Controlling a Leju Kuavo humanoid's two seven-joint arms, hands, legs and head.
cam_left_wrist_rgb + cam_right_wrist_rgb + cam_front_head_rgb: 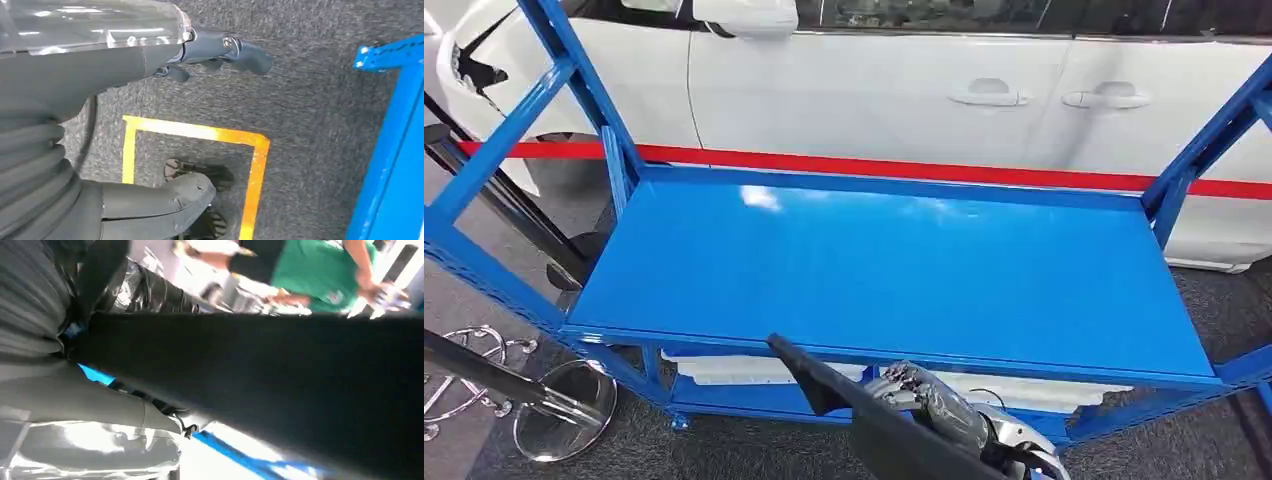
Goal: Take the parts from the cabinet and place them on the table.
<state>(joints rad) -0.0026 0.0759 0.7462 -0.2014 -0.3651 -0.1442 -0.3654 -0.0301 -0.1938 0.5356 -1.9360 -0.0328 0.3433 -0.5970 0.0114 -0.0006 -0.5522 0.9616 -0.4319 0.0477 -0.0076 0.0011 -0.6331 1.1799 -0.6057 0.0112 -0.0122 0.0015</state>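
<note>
Right hand [929, 400] low in the head view, arm raised from below, dark fingers [902, 378] wrapped round a long black part [864, 415]. Left hand [125, 125] hangs downward, holding nothing, thumb and fingers [225, 50] apart.

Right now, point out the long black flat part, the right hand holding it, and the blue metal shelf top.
Long black flat part [874, 425]: head view, mid-length.
Right hand [934, 400]: head view, fingers.
Blue metal shelf top [894, 270]: head view, bare centre.
</note>
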